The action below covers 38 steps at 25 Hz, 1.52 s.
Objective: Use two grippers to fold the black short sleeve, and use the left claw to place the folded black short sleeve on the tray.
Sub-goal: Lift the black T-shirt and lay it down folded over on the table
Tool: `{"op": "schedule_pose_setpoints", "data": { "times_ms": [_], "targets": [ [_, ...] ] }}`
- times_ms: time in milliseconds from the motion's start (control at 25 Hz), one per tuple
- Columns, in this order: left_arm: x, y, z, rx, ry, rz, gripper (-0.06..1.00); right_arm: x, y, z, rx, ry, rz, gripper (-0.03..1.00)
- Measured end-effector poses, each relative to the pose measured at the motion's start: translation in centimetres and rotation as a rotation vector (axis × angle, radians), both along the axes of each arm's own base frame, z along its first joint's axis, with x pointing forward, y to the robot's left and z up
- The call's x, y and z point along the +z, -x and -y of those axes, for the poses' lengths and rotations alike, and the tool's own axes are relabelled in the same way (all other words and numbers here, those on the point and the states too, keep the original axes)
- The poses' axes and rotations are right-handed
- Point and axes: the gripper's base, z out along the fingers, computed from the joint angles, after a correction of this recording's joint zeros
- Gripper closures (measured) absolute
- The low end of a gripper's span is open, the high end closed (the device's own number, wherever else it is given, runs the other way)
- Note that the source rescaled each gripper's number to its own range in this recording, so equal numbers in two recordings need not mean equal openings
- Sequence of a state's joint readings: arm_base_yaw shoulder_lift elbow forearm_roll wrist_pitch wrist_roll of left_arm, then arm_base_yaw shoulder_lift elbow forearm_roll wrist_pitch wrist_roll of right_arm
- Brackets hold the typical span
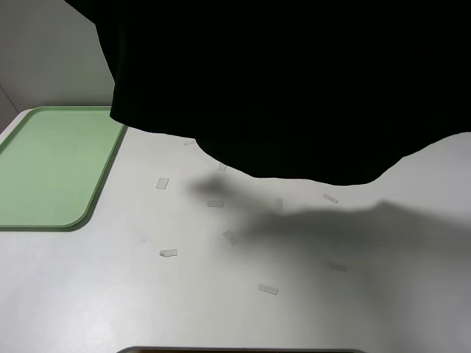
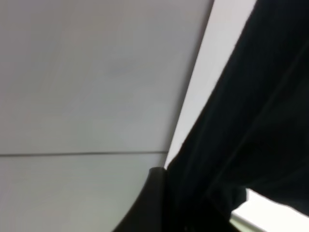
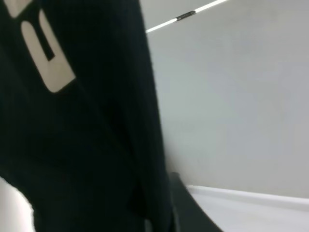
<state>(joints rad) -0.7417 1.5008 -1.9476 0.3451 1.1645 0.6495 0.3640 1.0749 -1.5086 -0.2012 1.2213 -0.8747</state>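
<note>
A large black cotton T-shirt (image 1: 294, 88) hangs well above the desk (image 1: 110, 294), filling the upper part of the high view; its lower hem sags in a curve, which suggests it is carried from two points above so that it can drape flat and be laid out for folding. Neither arm shows in the high view, both being hidden behind or above the cloth. In the left wrist view the left tool (image 2: 166, 208) appears only as a black finger with cloth running right against it; its fingers are pressed together, and judging by the hanging cloth they pinch the shirt. The right tool (image 3: 166, 212) likewise shows one dark finger beside the fabric, pressed together on it as far as I can judge; the cream print (image 3: 48, 53) faces that camera. The flat light-green plastic tray (image 1: 55, 162) lies at the left edge of the desk, apart from the shirt and with nothing on it, so folding comes before placing.

The desk is smooth, white and matte; small clear tape scraps (image 1: 168, 253) dot it, perhaps placement marks; a soft shadow (image 1: 331, 228) of the shirt falls across its right half. A pale grey wall (image 1: 44, 51) stands behind; a bright strip (image 3: 186, 15) crosses the right wrist view, wall or ceiling I cannot tell.
</note>
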Motion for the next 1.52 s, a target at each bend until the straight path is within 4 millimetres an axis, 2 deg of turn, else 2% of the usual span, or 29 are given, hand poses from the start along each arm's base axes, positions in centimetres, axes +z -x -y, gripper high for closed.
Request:
{"op": "schedule_pose_setpoints", "data": {
  "times_ms": [160, 480, 840, 1040, 1320, 1440, 1520],
  "targets": [
    [-0.7, 0.9, 0.0, -0.033, 0.029, -0.057, 0.94, -0.9, 1.8, 0.6, 0.003, -0.003, -0.005, 0.97],
    [-4.1, 2.5, -0.4, -0.066, 0.009, -0.197, 0.94, -3.1, 5.7, 1.6, 0.030, -0.049, -0.019, 0.97],
    [-6.7, 6.2, -1.7, -0.134, 0.079, -0.362, 0.94, -3.5, 9.2, 2.3, 0.047, -0.158, 0.015, 0.97],
    [-8.2, 7.6, -2.1, -0.158, 0.105, -0.444, 0.94, -4.4, 9.8, 2.3, 0.047, -0.188, -0.006, 0.97],
    [-11.2, 9.1, -2.6, -0.160, 0.098, -0.564, 0.94, -6.3, 10.5, 2.0, 0.058, -0.249, -0.068, 0.97],
    [-12.9, 9.0, -2.9, -0.139, 0.048, -0.595, 0.94, -7.0, 9.9, 1.8, 0.051, -0.233, -0.098, 0.97],
    [-13.9, 8.6, -3.1, -0.117, 0.016, -0.570, 0.94, -8.1, 8.7, 1.7, 0.024, -0.180, -0.142, 0.97]
  ]
}}
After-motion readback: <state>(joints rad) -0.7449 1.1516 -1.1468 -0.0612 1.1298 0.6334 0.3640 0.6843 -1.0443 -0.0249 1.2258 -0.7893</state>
